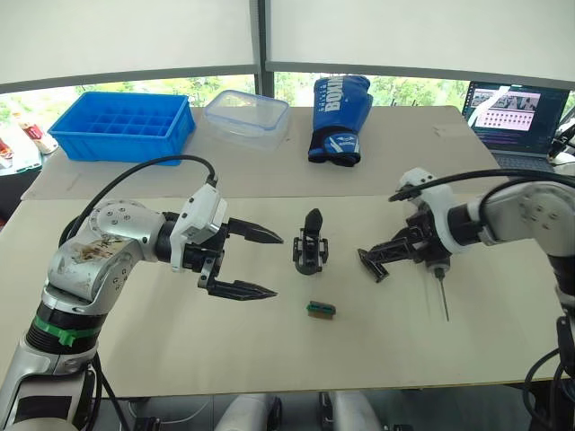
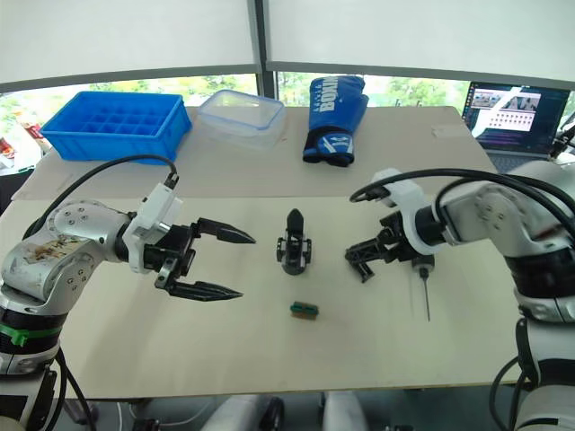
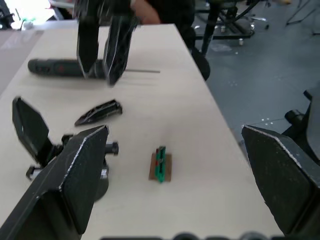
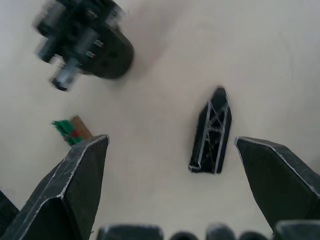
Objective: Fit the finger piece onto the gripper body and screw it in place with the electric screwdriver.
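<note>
The gripper body [image 1: 310, 244] stands upright mid-table as the landmark, its finger pointing up — ready to receive its mate. The finger piece [image 4: 211, 131] lies flat to its right, long axis along the table. The right gripper [image 1: 388, 255] hovers over that piece, jaws spread wide and empty, apparently lining up a grasp. Further right lies the electric screwdriver [image 1: 439, 280], bit pointing toward the near edge. Left of the body, the left gripper [image 1: 255, 263] waits wide open — likely to steady it.

- finger piece [image 4: 212, 131] — black
- gripper body [image 1: 310, 242] — black
- small block [image 1: 321, 310] — green and brown
- tray [image 1: 123, 126] — blue
- table [image 1: 269, 341] — pale beige
</note>
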Tool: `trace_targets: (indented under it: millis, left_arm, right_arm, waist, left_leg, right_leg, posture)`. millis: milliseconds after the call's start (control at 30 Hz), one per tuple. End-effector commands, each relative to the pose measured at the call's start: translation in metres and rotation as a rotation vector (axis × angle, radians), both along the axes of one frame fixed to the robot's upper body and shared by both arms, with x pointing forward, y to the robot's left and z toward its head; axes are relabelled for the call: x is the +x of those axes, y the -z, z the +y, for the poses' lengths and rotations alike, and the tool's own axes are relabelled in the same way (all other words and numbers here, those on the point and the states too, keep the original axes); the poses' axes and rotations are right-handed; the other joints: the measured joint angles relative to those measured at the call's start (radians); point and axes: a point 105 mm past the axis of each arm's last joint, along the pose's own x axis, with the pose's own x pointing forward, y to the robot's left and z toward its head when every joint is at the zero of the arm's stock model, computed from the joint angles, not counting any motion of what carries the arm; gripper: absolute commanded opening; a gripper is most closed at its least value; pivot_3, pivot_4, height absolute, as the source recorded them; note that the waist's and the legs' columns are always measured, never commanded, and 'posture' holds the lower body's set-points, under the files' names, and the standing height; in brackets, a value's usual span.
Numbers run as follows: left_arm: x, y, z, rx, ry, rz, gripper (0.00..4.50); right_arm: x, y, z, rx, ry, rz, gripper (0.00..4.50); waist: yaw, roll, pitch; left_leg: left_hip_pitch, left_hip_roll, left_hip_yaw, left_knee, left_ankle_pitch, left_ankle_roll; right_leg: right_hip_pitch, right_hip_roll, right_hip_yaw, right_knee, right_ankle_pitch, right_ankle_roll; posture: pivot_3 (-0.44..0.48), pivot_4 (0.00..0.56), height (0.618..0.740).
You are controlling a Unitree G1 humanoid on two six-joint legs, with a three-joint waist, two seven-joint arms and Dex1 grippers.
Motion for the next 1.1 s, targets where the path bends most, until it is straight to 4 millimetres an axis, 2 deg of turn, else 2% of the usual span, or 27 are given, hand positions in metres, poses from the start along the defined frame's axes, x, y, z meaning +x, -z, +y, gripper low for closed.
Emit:
trace_targets:
  millis: [33, 200, 433, 467, 633, 733, 767, 833, 933, 1033, 1100]
  left_arm:
    - [-0.011, -0.016, -0.009, -0.028, 0.056, -0.051, 4.48]
    - [-0.013, -0.018, -0.014, -0.039, 0.060, -0.060, 4.48]
    - [-0.007, -0.016, -0.018, -0.058, 0.035, -0.056, 4.48]
    - [-0.006, -0.016, -0.018, -0.060, 0.031, -0.053, 4.50]
    - [0.002, -0.011, -0.016, -0.048, -0.006, -0.027, 4.50]
    - [0.012, -0.009, -0.015, -0.055, -0.050, -0.005, 4.50]
    - [0.017, -0.009, -0.015, -0.066, -0.073, 0.008, 4.50]
    - [0.023, -0.011, -0.016, -0.089, -0.105, 0.022, 4.50]
    - [0.045, -0.027, -0.024, -0.233, -0.243, 0.096, 4.50]
    - [0.062, -0.043, -0.033, -0.372, -0.336, 0.216, 4.50]
    - [0.070, -0.053, -0.040, -0.464, -0.372, 0.318, 4.50]
  right_arm:
    - [0.007, 0.016, -0.009, -0.073, 0.056, 0.069, 4.50]
    - [0.020, 0.033, -0.012, -0.107, 0.080, 0.096, 4.50]
    - [0.034, 0.046, -0.004, -0.105, 0.047, 0.082, 4.50]
    - [0.034, 0.049, -0.004, -0.111, 0.038, 0.081, 3.96]
    - [0.027, 0.049, 0.001, -0.116, -0.073, 0.055, 2.25]
    - [0.026, 0.029, 0.001, -0.078, -0.135, -0.034, 1.26]
    - [0.028, 0.017, -0.001, -0.065, -0.145, -0.091, 1.14]
    - [0.031, -0.001, -0.003, -0.045, -0.169, -0.188, 1.14]
    - [0.033, -0.048, -0.005, 0.033, -0.166, -0.410, 1.14]
    - [0.023, -0.070, -0.001, 0.047, -0.209, -0.586, 1.14]
    - [0.012, -0.085, 0.012, 0.125, -0.221, -0.691, 1.14]
  waist:
    - [0.000, 0.000, 0.000]
    - [-0.004, 0.000, 0.000]
    - [-0.010, 0.000, 0.000]
    - [-0.012, 0.000, 0.000]
    - [-0.017, 0.000, 0.000]
    - [-0.018, 0.000, 0.000]
    - [-0.018, 0.000, 0.000]
    - [-0.017, 0.001, 0.001]
    - [-0.006, 0.001, 0.001]
    - [0.002, 0.001, 0.001]
    - [0.003, 0.001, 0.001]
  left_leg:
    - [0.000, 0.000, 0.000, 0.000, 0.000, 0.000]
    - [-0.001, -0.001, 0.001, 0.000, 0.000, 0.000]
    - [0.001, -0.001, 0.001, 0.001, 0.001, -0.002]
    - [0.001, -0.001, 0.001, 0.001, 0.001, -0.002]
    - [0.003, 0.000, 0.001, 0.001, 0.001, -0.002]
    - [0.002, 0.000, 0.001, 0.000, 0.001, -0.002]
    - [0.002, -0.001, 0.001, 0.000, 0.001, -0.002]
    - [0.001, -0.001, 0.001, 0.000, 0.001, -0.002]
    - [0.001, -0.002, 0.001, 0.001, 0.001, -0.003]
    - [0.001, -0.001, 0.000, 0.001, 0.001, -0.003]
    - [0.001, 0.000, -0.002, 0.001, 0.001, -0.003]
  right_leg:
    - [0.000, 0.000, 0.000, 0.000, 0.000, 0.000]
    - [0.000, 0.000, -0.001, 0.000, 0.000, 0.000]
    - [0.000, 0.002, -0.001, 0.001, 0.000, 0.000]
    - [0.000, 0.002, -0.001, 0.001, 0.001, -0.001]
    - [0.001, 0.002, -0.001, 0.002, 0.001, -0.001]
    - [-0.001, 0.003, -0.001, 0.001, 0.001, -0.001]
    - [-0.001, 0.003, -0.001, 0.001, 0.001, -0.001]
    - [-0.001, 0.002, -0.001, 0.001, 0.001, -0.001]
    - [-0.001, 0.003, -0.002, 0.001, 0.001, 0.000]
    - [-0.001, 0.003, -0.002, 0.001, 0.001, 0.000]
    - [0.000, 0.003, -0.002, 0.001, 0.001, 0.000]
  posture:
    - [0.000, 0.150, 0.740]
    - [0.000, 0.150, 0.740]
    - [0.000, 0.150, 0.740]
    - [0.000, 0.150, 0.740]
    - [0.000, 0.150, 0.740]
    - [0.000, 0.150, 0.740]
    - [0.000, 0.150, 0.740]
    - [0.000, 0.150, 0.740]
    - [0.000, 0.150, 0.740]
    - [0.000, 0.150, 0.740]
    - [0.000, 0.150, 0.740]
